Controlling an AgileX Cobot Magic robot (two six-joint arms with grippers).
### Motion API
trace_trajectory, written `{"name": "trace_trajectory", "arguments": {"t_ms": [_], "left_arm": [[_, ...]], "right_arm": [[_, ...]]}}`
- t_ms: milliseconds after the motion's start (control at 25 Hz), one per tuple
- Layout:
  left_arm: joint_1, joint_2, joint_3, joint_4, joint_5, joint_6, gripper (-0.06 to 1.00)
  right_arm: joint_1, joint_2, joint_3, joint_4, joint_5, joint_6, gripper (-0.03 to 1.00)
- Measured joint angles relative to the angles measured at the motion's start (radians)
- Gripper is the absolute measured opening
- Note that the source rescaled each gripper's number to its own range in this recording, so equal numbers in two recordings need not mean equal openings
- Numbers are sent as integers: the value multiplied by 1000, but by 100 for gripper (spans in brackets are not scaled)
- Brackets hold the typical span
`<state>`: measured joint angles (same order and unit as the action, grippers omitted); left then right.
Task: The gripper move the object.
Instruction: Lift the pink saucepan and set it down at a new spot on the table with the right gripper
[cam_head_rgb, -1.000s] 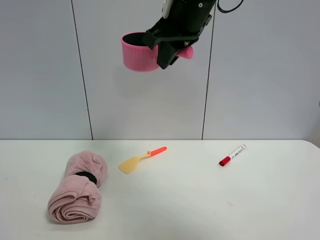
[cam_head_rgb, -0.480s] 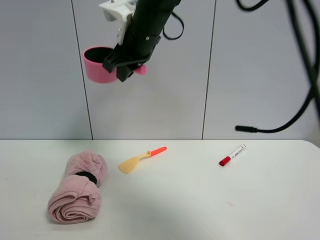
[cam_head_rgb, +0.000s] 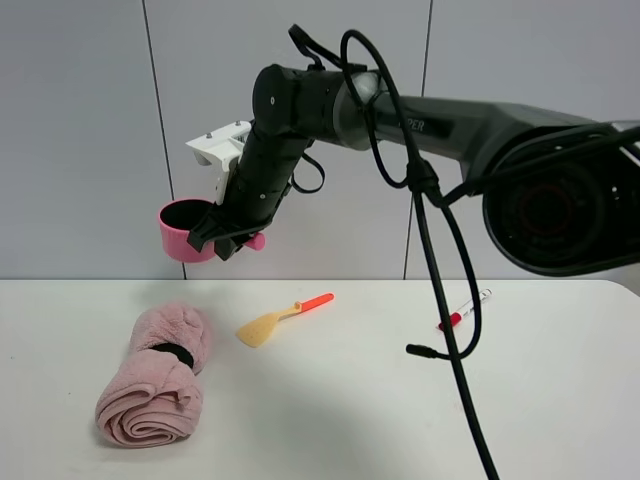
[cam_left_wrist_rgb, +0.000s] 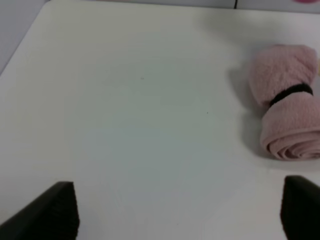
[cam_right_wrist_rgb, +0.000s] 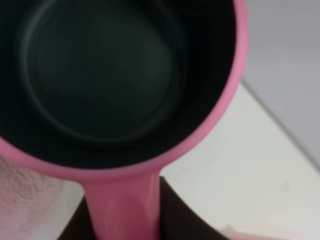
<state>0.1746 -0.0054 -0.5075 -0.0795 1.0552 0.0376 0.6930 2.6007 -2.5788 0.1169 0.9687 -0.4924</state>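
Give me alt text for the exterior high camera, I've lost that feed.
The right gripper holds a pink saucepan by its handle in mid-air, above the left of a white table. Below lie a rolled pink towel, a yellow spatula with an orange handle, and a red-capped marker partly behind a hanging black cable.

- I count one pink saucepan (cam_head_rgb: 186, 230).
- One rolled pink towel (cam_head_rgb: 150, 385), with one black band (cam_head_rgb: 172, 353) around it.
- One yellow spatula (cam_head_rgb: 262, 328).
- One marker (cam_head_rgb: 480, 298) with a red cap.
- Two grippers, both mine: my right gripper (cam_head_rgb: 232, 240) and my left gripper (cam_left_wrist_rgb: 175, 215).
- One white table (cam_head_rgb: 350, 400).
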Motion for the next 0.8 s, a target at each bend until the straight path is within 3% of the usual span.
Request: {"name": "trace_trajectory", "arguments": {"t_ms": [800], "left_arm": [[0, 0, 0, 0, 0, 0, 100]], "right_arm": [[-9, 101, -4, 17, -98, 0, 0]]}}
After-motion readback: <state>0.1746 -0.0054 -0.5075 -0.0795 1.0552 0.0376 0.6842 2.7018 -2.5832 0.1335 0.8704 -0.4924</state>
